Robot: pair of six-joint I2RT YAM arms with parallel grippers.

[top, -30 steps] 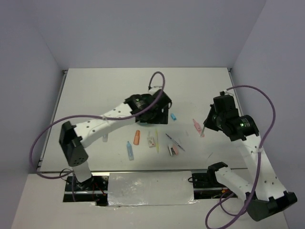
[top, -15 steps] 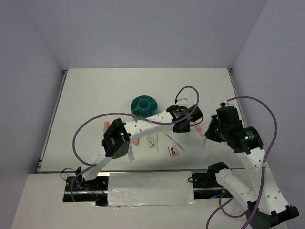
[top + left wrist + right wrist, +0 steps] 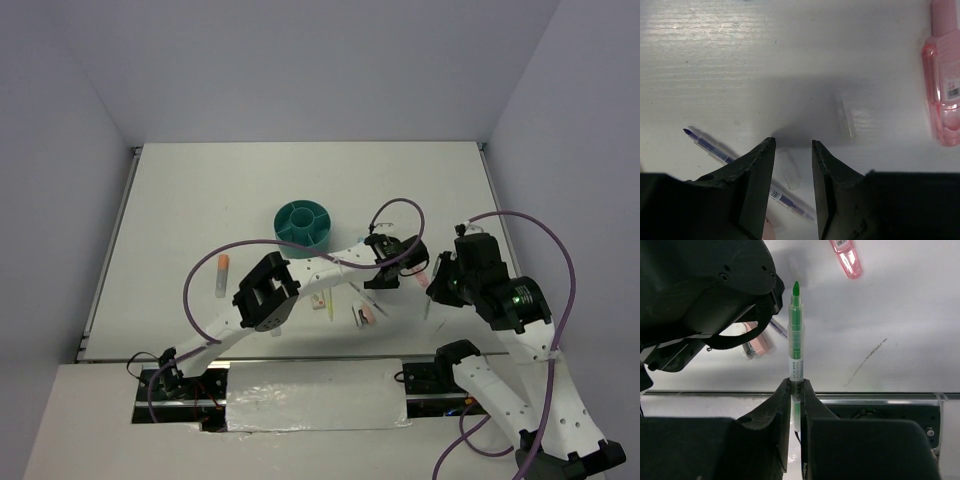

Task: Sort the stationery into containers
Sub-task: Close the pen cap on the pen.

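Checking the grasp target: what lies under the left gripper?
Under the left gripper, a clear cap-like piece lies between the fingers. A thin blue pen runs beneath one finger, which covers its middle.

Table: white rectangular tabletop (image 3: 200, 200), matte, faint wood grain in the close views, filling centre frame; thin dark scuff line (image 3: 867, 361) on its near right part; grey metal rail (image 3: 108, 250) along its left edge; crinkled silver foil strip (image 3: 310, 395) at bottom centre. Walls: plain pale lavender back wall (image 3: 320, 60), matching side walls at left and right. Light: even, soft shadows.
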